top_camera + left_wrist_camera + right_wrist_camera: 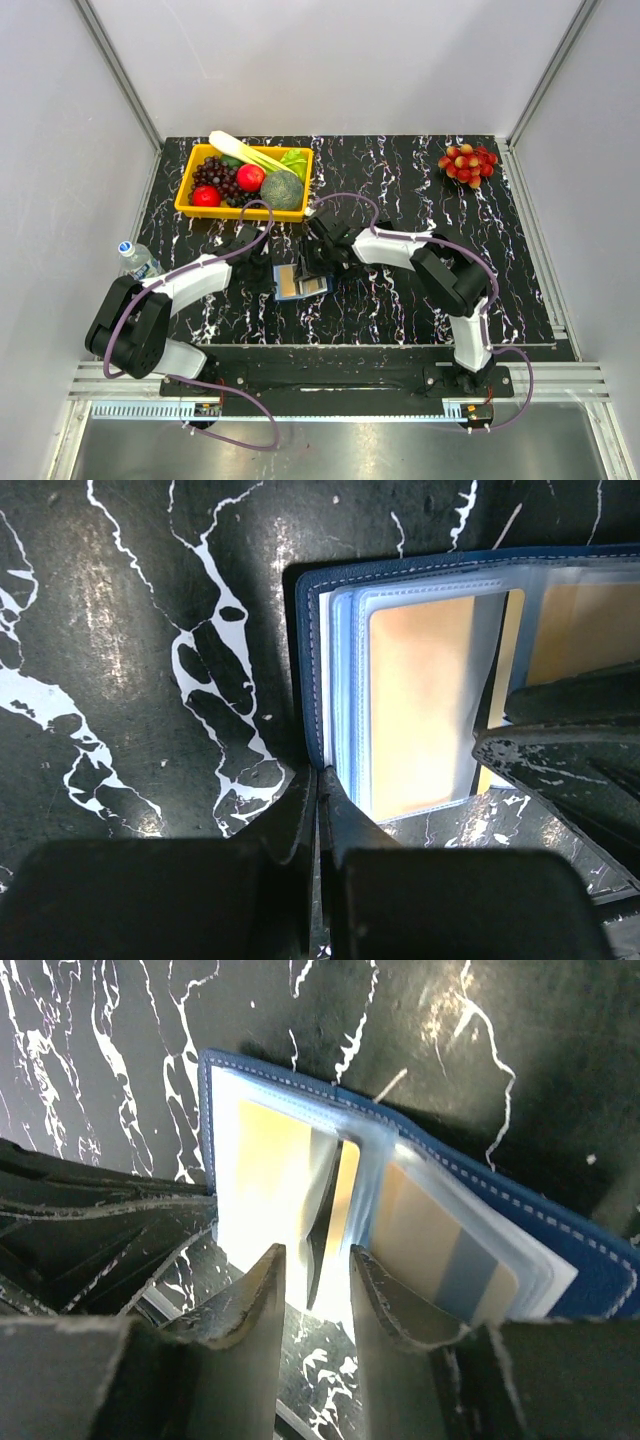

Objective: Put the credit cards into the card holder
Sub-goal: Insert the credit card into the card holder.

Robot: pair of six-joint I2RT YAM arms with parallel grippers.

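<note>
Black marbled table [420, 290], open card holder [300, 283] between two grippers.
Mid-table toward the near edge, we see the left gripper [318, 780], closed, seemingly pinning its corner; the right gripper [312, 1270], slightly parted, straddles a tan card [345, 1185] at a sleeve.

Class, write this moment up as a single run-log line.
card holder lying open | tan card inside holder | left hand shut at holder edge | right hand open over holder
</note>
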